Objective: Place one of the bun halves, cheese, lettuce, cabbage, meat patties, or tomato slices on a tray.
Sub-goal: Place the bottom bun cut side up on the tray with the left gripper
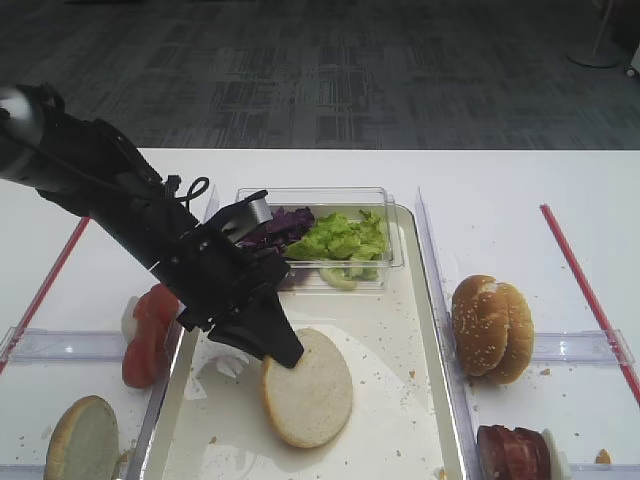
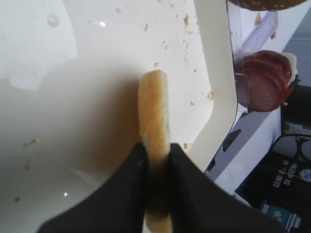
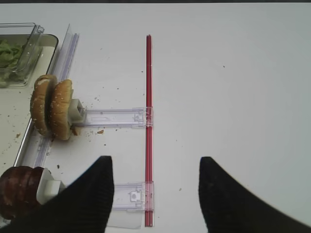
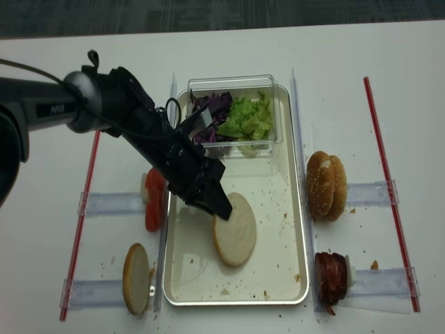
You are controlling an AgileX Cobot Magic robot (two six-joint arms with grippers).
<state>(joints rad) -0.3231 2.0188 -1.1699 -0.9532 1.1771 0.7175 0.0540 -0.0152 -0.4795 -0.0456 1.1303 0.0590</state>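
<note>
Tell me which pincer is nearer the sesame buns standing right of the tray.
Left. The right pincer hangs open farther from the sesame buns, while the left pincer is over the tray, shut on the bun half.

Table (image 1: 500, 180): white, with a scatter of crumbs.
Clear plastic box (image 1: 395, 235): sits at the far end of the middle area, see-through walls, open top.
Sesame buns (image 1: 492, 328): two golden seeded buns standing on edge, touching each other, right of the middle.
Red strips (image 1: 585, 285): one long thin line on the right of the table, another on the left (image 4: 83, 209).
Clear holders (image 3: 116, 117): see-through plastic rails lying flat, crossing the red strips; the sesame buns stand at the end of one.
Floor (image 1: 320, 70): dark grey patterned carpet beyond the table.
White stand (image 1: 597, 50): at the far right corner of the floor, only partly visible.
</note>
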